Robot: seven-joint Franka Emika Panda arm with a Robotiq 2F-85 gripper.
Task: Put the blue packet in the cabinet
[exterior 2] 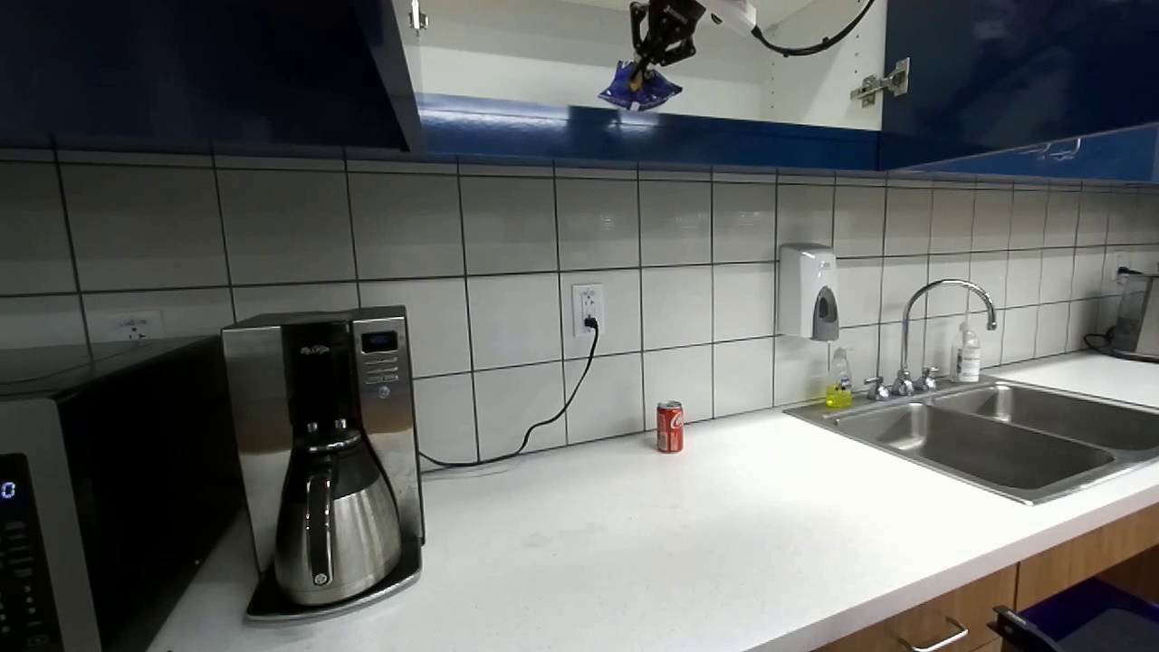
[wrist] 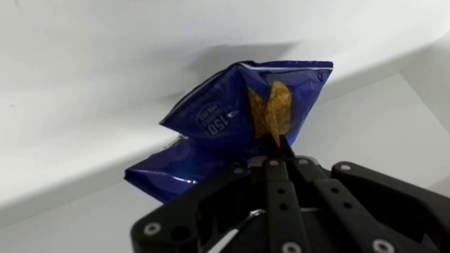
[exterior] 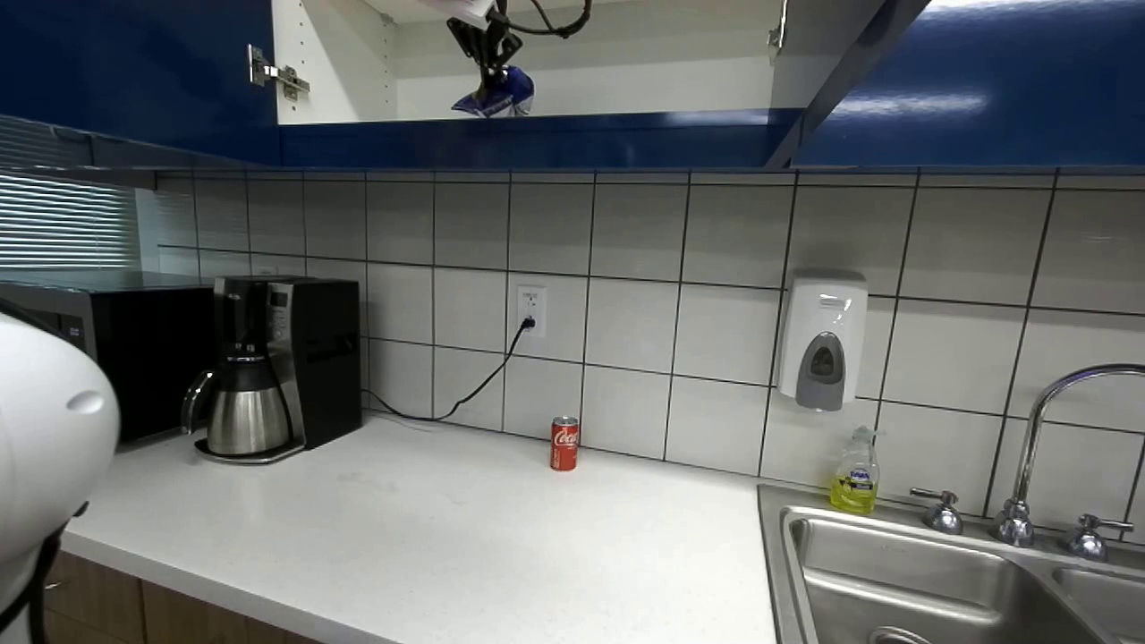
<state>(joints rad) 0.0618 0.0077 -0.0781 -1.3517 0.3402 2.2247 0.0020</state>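
The blue packet [wrist: 218, 119], crinkled foil with a chip picture, hangs from my gripper [wrist: 280, 146]. The gripper's fingertips are pinched on it beside the chip picture. In both exterior views the packet [exterior: 512, 94] [exterior 2: 639, 89] shows in the cabinet's opening, just above its dark blue lower front edge. The cabinet [exterior: 581, 143] [exterior 2: 724, 140] has open doors and a white interior. In the wrist view white cabinet surfaces [wrist: 70, 88] lie behind the packet, with its shadow on them. I cannot tell whether the packet touches the cabinet floor.
Blue cabinet doors stand open on both sides of the opening [exterior: 134, 72] [exterior: 984, 98]. Below, a red can [exterior: 564, 444] stands on the white counter [exterior: 447, 537]. A coffee maker [exterior 2: 326, 453], microwave [exterior 2: 136, 471], soap dispenser [exterior: 823, 340] and sink [exterior 2: 978, 453] are around it.
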